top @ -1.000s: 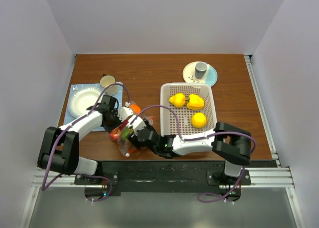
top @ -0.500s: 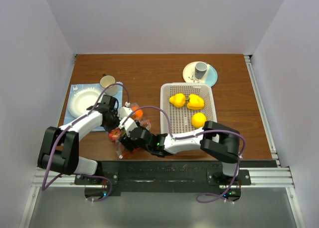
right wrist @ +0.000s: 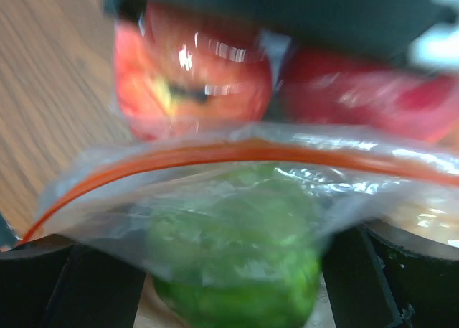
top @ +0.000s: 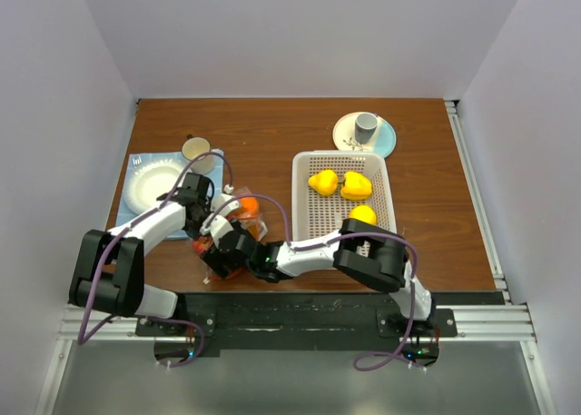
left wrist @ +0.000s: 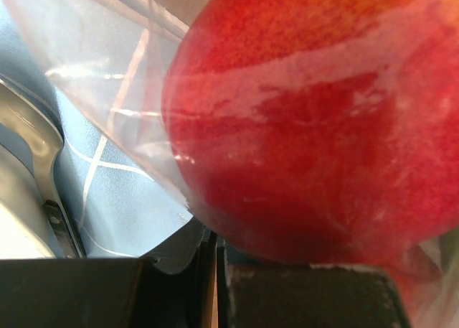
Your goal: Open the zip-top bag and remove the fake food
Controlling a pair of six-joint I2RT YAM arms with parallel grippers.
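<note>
The zip-top bag (top: 234,232) lies near the front left of the table, with an orange piece (top: 247,204) and a red piece (top: 208,244) of fake food inside. My left gripper (top: 205,221) is at the bag's left side. In the left wrist view it (left wrist: 215,238) is shut on the bag's clear film (left wrist: 107,91), and a large red fruit (left wrist: 308,127) fills the frame. My right gripper (top: 221,255) reaches in from the right. Its jaws (right wrist: 229,267) stand open on either side of a green piece (right wrist: 237,278) inside the bag, below the orange-red zip strip (right wrist: 237,154).
The white basket (top: 305,217) at centre right holds three yellow pieces (top: 355,186). A grey cup (top: 366,124) on a small plate stands at the back right. A paper plate (top: 150,186) on a blue mat and a tan cup (top: 196,148) are at the left.
My right arm has stretched further left, so its gripper now sits at the bag's near edge. The bag has bunched up slightly. The left gripper has stayed in place.
</note>
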